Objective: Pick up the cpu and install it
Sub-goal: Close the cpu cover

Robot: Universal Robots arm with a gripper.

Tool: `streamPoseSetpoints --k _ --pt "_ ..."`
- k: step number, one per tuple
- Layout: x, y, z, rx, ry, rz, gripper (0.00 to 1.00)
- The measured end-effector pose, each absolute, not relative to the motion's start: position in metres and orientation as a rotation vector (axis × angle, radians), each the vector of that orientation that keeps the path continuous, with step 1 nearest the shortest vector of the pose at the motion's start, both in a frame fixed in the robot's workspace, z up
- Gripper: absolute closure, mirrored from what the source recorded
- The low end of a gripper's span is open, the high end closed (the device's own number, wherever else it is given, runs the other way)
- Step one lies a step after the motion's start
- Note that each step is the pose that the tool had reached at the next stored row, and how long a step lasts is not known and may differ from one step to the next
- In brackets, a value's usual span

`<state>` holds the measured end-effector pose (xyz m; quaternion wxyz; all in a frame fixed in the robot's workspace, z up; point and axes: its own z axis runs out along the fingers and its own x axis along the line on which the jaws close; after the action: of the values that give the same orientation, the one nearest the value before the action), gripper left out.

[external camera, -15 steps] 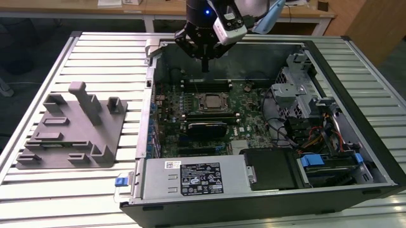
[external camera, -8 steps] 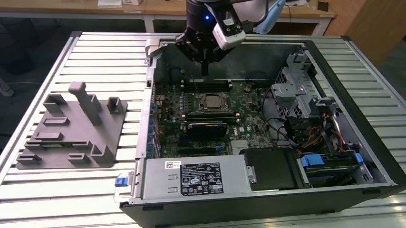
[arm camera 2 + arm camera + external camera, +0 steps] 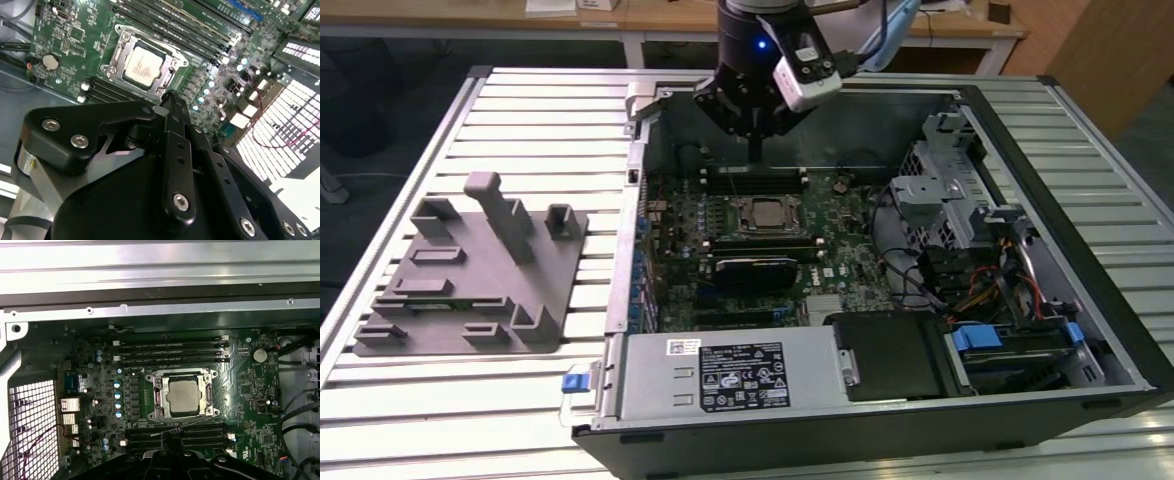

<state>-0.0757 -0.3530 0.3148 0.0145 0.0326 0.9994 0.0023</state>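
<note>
- Cpu (image 3: 143,67): silvery square chip, lying flat inside the socket frame (image 3: 116,55).
- Socket frame: metal, screwed at its corners, on the green motherboard (image 3: 67,32).
- Gripper (image 3: 168,97): black, in the foreground, fingers drawn together into one narrow tip, which is near the frame's edge.
- Memory slots (image 3: 165,20): long black rows beside the frame.
- Coin cell (image 3: 50,61): round, silver, near the board's edge.
- Capacitors (image 3: 206,91): a row with pale blue tops.
- Case wall (image 3: 282,125): perforated, bright.
</note>
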Motion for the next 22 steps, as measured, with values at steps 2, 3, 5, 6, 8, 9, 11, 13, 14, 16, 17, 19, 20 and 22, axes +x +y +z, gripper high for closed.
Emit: streamPoseSetpoints --k 2,3,5,6,8,9,11,13,14,16,17,19,20,22 --pt "-0.074 -0.353 0.313 0.102 3.111 0.005 0.89" --pt "-0.073 -0.353 0.312 0.103 3.111 0.002 0.89" --pt "-0.071 -0.353 0.31 0.104 3.111 0.0 0.89" --pt "-0.07 -0.353 0.309 0.105 3.111 -0.002 0.89" --pt "-0.068 -0.353 0.306 0.106 3.111 -0.003 0.89" --pt "-0.068 -0.353 0.304 0.107 3.111 -0.003 0.89" --pt "-0.068 -0.353 0.301 0.108 3.111 -0.003 0.89" --pt "-0.068 -0.353 0.297 0.109 3.111 -0.004 0.89" --pt "-0.067 -0.353 0.295 0.109 3.11 -0.005 0.89" --pt "-0.067 -0.353 0.292 0.109 3.111 -0.007 0.89" --pt "-0.067 -0.353 0.291 0.109 3.11 -0.009 0.89" --pt "-0.067 -0.353 0.291 0.109 3.111 -0.01 0.89" --pt "-0.067 -0.353 0.291 0.109 3.111 -0.01 0.89" --pt "-0.067 -0.353 0.29 0.109 3.11 -0.01 0.89"
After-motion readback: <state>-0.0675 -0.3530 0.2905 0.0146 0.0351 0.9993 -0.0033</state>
